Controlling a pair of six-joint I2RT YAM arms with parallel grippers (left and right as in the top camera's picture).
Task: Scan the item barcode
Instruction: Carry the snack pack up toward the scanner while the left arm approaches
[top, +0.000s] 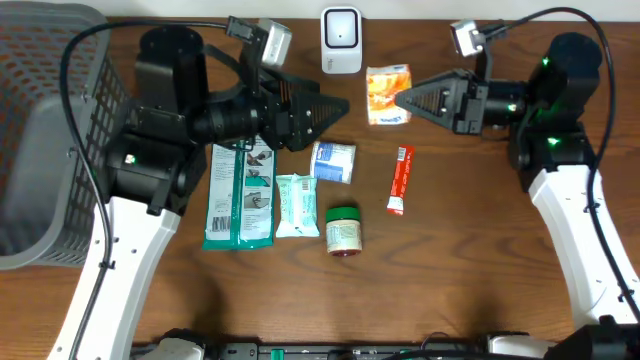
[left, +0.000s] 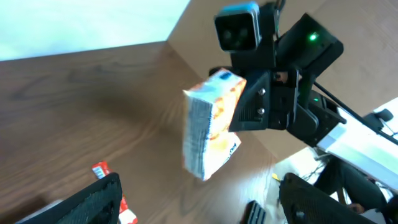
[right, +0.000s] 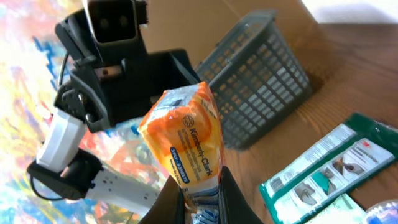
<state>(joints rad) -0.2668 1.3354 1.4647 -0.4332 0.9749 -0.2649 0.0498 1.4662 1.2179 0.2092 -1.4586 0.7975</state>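
1. Six products counted: five lying on the table (top: 470, 300) mid-frame (green pouch (top: 240, 195), wipes pack (top: 295, 205), blue-white packet (top: 333, 162), red tube (top: 401, 180), green-lidded jar (top: 343, 230)), plus one tissue pack (top: 388, 95).
2. One scanner (top: 341, 40) top centre, one grey basket (top: 50, 130) far left.
3. Tissue pack: soft orange wrap, blue label strip, "Kimberly-Clark" print. Held off the table, upper centre, just below-right of the scanner.
4. Right gripper (top: 403, 100) pinched tight on the pack's edge.
5. Left gripper (top: 340, 107) fingers (left: 93, 199) spread wide, nothing between, facing the pack.
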